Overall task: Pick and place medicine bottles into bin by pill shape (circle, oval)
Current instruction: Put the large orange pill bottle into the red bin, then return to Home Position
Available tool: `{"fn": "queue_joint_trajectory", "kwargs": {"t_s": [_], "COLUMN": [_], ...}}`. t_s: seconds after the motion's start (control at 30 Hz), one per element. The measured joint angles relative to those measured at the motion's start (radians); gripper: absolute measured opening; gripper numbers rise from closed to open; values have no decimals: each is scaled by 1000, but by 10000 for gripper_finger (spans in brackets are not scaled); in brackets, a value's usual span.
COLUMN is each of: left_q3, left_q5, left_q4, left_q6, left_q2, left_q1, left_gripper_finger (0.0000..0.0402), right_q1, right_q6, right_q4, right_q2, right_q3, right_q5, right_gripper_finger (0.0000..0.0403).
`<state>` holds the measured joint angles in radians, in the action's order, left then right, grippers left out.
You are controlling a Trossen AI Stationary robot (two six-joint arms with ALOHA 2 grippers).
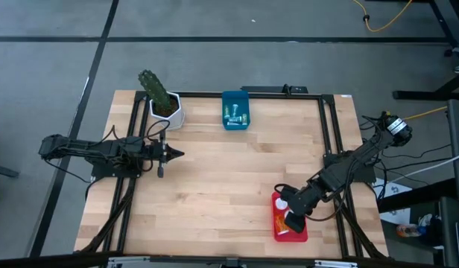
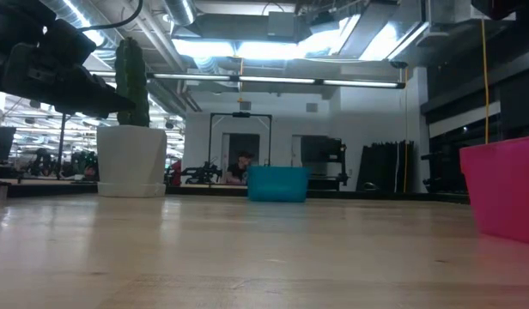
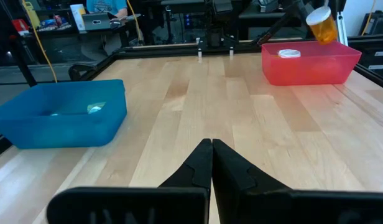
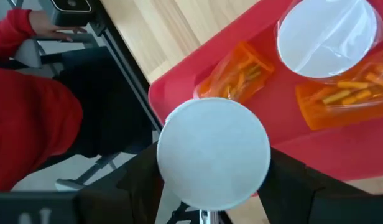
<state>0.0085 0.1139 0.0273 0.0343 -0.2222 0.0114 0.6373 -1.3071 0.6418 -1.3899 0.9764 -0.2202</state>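
Note:
My right gripper (image 1: 293,218) hangs over the red bin (image 1: 278,232) at the near right and is shut on an orange medicine bottle (image 3: 322,25) with a white cap. Two more orange bottles (image 4: 235,76) (image 4: 344,93) lie in the red bin. The blue bin (image 1: 235,119) at the far middle holds small pale bottles (image 1: 233,110). My left gripper (image 1: 170,154) is shut and empty above the table's left side, pointing toward the right. My right gripper pinches the orange bottle between its two fingers (image 4: 138,180), one on each side, just behind the white cap (image 4: 213,152), which faces the wrist camera. The fingers come slanting down from the table's right. The bottle is tilted and lifted clear above the red bin.
A white pot with a green cactus (image 1: 165,104) stands at the far left, close to my left arm. A black frame runs along the table's edges (image 1: 323,134). A person's red sleeve (image 4: 30,118) shows beyond the near right edge. Bare wood lies between the bins.

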Motion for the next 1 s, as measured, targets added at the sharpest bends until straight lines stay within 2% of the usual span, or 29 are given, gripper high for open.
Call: {"fn": "queue_joint_trajectory", "kwargs": {"t_s": [0.47,0.6,0.77,1.0], "left_q3": [0,0,0,0], "left_q5": [0,0,0,0], "left_q4": [0,0,0,0], "left_q6": [0,0,0,0], "left_q2": [0,0,0,0], "left_q1": [0,0,0,0], "left_gripper_finger": [0,0,0,0], "right_q1": [0,-2,-2,-2], "right_q6": [1,-105,-206,-208], "right_q4": [1,39,54,49], "right_q2": [0,0,0,0], "right_q3": [0,0,0,0], "right_q5": [-17,-16,-63,-63], "right_gripper_finger": [225,225,225,225]}}
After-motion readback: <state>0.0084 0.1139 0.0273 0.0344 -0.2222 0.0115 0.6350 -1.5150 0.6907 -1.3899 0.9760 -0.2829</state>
